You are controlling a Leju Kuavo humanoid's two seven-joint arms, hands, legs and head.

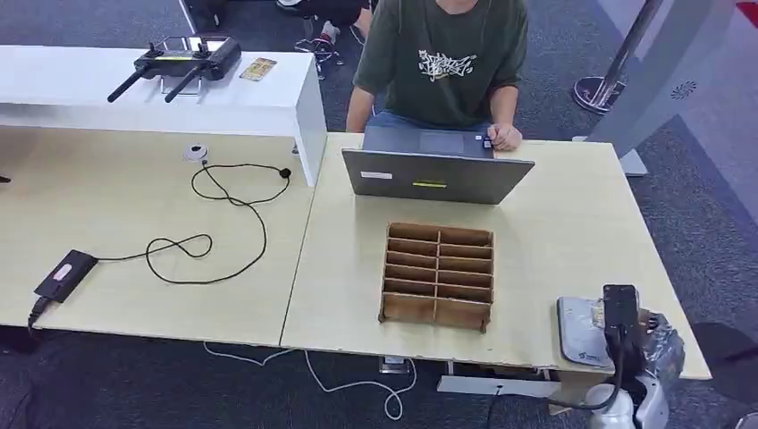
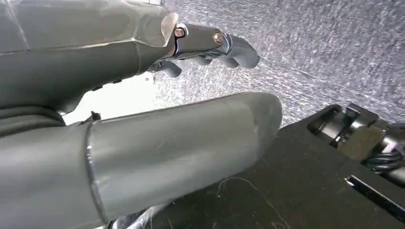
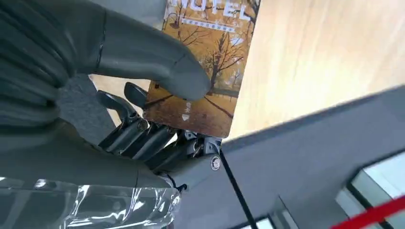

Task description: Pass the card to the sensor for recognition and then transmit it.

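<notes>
While right hand (image 3: 143, 109) pinches card (image 3: 210, 62) over table (image 3: 305, 57), left hand (image 2: 143, 119) hangs, fingers apart.

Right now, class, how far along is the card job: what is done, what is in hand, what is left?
Done: the right hand grips the card, thumb on its face. In hand: it is at the table's near right corner by the grey sensor pad; a read cannot be judged. Left: passing the card on. The left hand holds nothing.

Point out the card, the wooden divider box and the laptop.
card (image 3: 210, 62), right wrist view, on its printed autumn-tree face.
wooden divider box (image 1: 438, 274), head view, on its central partition.
laptop (image 1: 435, 178), head view, on the lid's back.
</notes>
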